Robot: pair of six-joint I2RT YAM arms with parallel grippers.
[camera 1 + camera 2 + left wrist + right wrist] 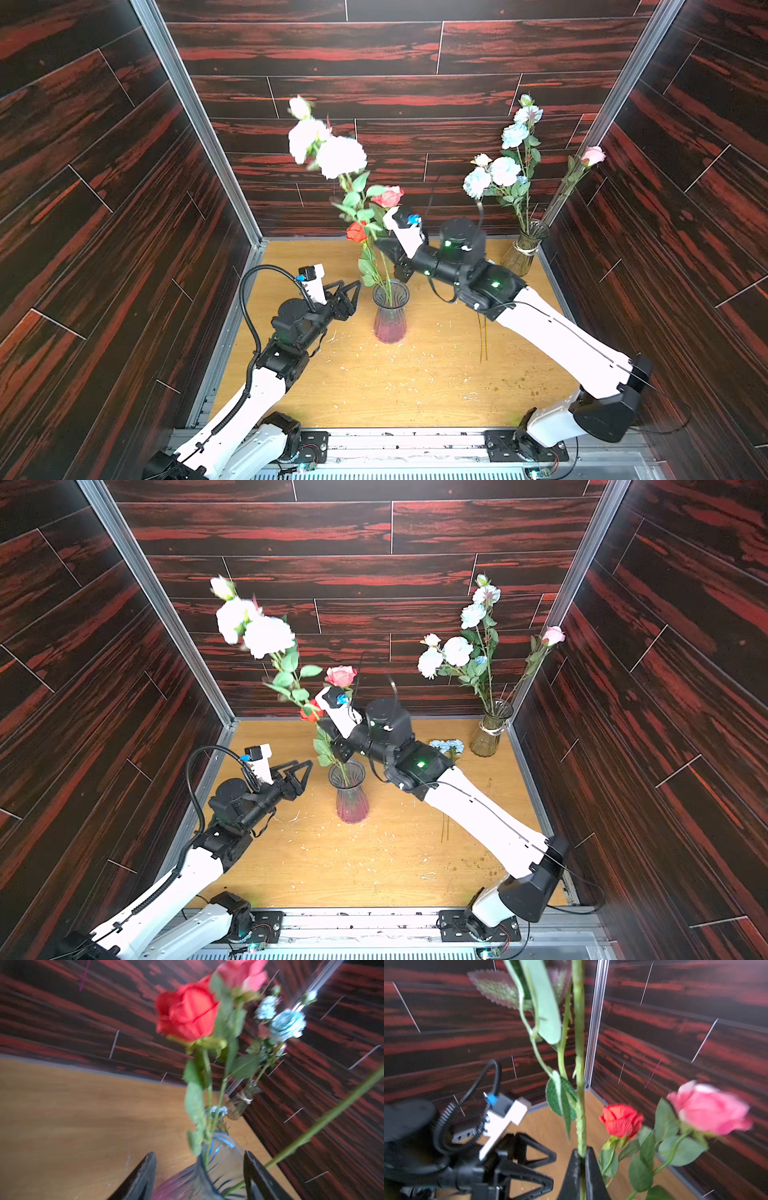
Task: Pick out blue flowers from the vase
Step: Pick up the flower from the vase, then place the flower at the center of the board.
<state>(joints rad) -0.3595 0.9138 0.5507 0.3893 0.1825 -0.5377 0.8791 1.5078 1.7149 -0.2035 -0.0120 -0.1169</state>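
The right pincer (583, 1154) is clenched on the stem of a pale blue-white ruffled artificial spray (340, 157), its lower end still in the pink-tinted ribbed glass vase (390, 320). The left pincer (200, 1153) hangs released beside it. Besides that spray, only a red rose (356, 232) and a pink rose (388, 196) stand inside, so picking looks nearly done.

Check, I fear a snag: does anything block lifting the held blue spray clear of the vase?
Nothing visible above the blue spray. The red rose and pink rose stand close beside its stem in the right gripper.
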